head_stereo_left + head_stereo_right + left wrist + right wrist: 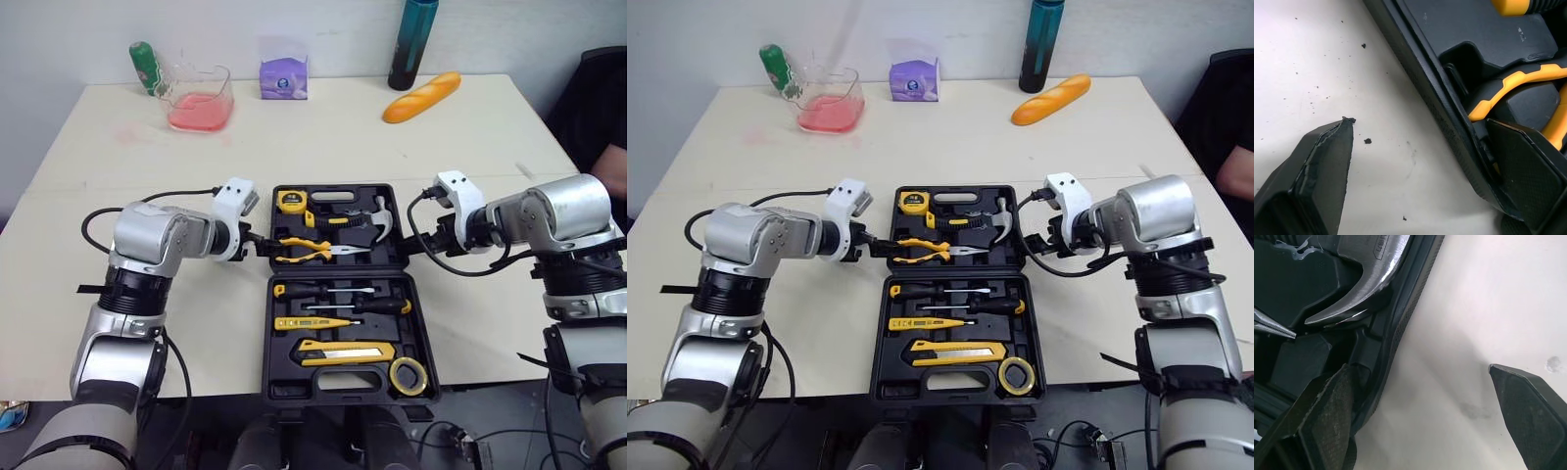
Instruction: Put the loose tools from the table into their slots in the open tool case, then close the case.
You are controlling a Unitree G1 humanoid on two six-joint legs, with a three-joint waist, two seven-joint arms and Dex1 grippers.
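Observation:
The black tool case (340,278) lies open at the table's front middle. Its far half holds a tape measure (292,202), a hammer (382,220) and yellow-handled pliers (309,251). The near half holds screwdrivers (343,292), a yellow utility knife (348,352) and a tape roll (409,376). My left gripper (257,245) is open at the far half's left wall (1435,88), one finger on the table and the other inside by the pliers handle (1508,85). My right gripper (416,243) is open astride the right wall (1405,318), beside the hammer head (1361,289).
At the table's back stand a clear container of pink liquid (201,98), a green bottle (145,67), a purple tissue pack (283,78), a dark bottle (411,44) and a bread loaf (421,96). A person's arm (612,166) shows at the right edge.

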